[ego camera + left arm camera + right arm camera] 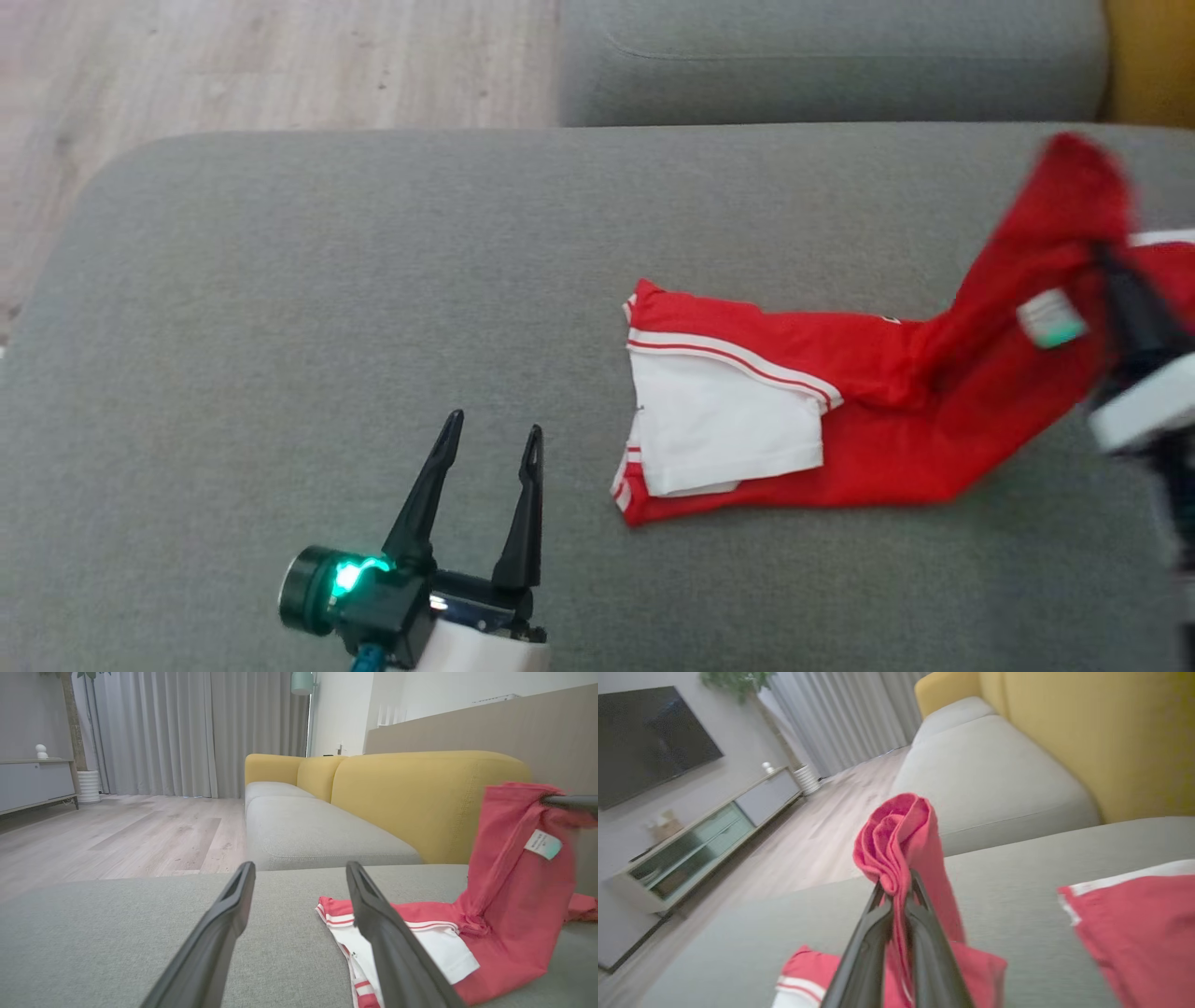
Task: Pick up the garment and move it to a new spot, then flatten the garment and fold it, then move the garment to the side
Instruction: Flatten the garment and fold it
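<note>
The garment [878,411] is a red shirt with white sleeve panels and striped trim, lying on the grey sofa seat [373,308]. My right gripper [1102,257] is shut on a bunched fold of the garment [901,835] and holds that part raised above the cushion at the right, so the cloth hangs down to the seat; a white label [542,843] shows on the lifted part. The left gripper [493,437] stands open and empty over bare cushion, left of the garment's sleeve end. In the left wrist view its right finger crosses in front of the sleeve [420,933].
A second grey seat cushion [831,56] lies beyond, with yellow backrests [420,798] behind it. Wooden floor [233,65] runs past the seat's far left edge. A low cabinet [705,830] and a dark screen [649,737] stand across the room.
</note>
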Robot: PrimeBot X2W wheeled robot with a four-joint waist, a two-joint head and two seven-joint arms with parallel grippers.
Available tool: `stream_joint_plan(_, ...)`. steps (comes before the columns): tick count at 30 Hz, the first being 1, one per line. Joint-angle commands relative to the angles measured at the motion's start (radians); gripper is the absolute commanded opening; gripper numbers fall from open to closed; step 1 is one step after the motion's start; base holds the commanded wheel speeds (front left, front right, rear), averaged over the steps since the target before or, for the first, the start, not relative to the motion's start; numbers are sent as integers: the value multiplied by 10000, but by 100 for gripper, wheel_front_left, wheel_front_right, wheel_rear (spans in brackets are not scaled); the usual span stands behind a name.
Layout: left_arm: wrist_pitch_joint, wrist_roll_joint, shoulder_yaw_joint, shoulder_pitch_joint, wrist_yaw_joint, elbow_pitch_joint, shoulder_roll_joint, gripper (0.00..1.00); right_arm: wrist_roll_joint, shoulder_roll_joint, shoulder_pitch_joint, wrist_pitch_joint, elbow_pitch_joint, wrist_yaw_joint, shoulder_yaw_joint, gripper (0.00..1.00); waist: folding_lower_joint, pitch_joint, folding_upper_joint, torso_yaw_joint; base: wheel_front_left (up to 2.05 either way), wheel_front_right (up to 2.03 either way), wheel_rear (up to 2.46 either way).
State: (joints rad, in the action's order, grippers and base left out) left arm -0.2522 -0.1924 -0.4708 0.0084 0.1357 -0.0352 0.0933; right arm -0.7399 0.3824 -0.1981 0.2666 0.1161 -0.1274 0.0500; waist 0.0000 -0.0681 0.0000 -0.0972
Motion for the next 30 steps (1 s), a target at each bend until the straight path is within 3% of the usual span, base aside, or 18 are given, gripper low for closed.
stream_joint_plan(1,-95,92,408,-140,-69,261,-129,100,124,-174,-30,286,-748,-33,-226,0,0,80,0,-173,0,0,0)
stream_joint_plan(5,-95,145,494,-96,-220,191,-216,100,370,-1476,-192,1098,-1478,-33,-813,0,0,111,0,-493,0,0,0)
stream_joint_plan(10,-95,237,505,-169,-396,118,-301,100,623,-2689,-500,1354,-1129,-33,-1646,0,0,28,0,-919,0,0,0)
stream_joint_plan(14,-95,287,497,-229,-506,47,-350,100,884,-3133,-638,949,-450,-33,-2296,0,0,-73,0,-1178,0,0,0)
stream_joint_plan(20,-95,314,508,-316,-577,-29,-395,100,1161,-3306,-825,309,765,-33,-3157,2,0,-196,0,-1389,0,0,0)
stream_joint_plan(21,-95,315,510,-332,-584,-35,-400,100,1110,-3312,-844,189,930,-33,-3269,16,0,-210,0,-1404,0,0,0)
stream_joint_plan(23,-95,312,522,-362,-587,-39,-408,100,1006,-3316,-901,-70,1213,-33,-3627,31,0,-236,0,-1418,0,0,0)
stream_joint_plan(24,-95,310,523,-372,-589,-44,-412,100,921,-3317,-918,-205,1379,-33,-3751,69,0,-238,0,-1426,0,0,0)
stream_joint_plan(25,-95,306,518,-380,-594,-54,-415,100,848,-3318,-949,-344,1531,-33,-3888,100,0,-233,0,-1432,0,0,0)
stream_joint_plan(30,-95,256,563,-336,-606,-131,-425,100,-6,-3320,-1105,-1291,1833,-33,-4455,100,0,8,0,-1350,0,0,0)
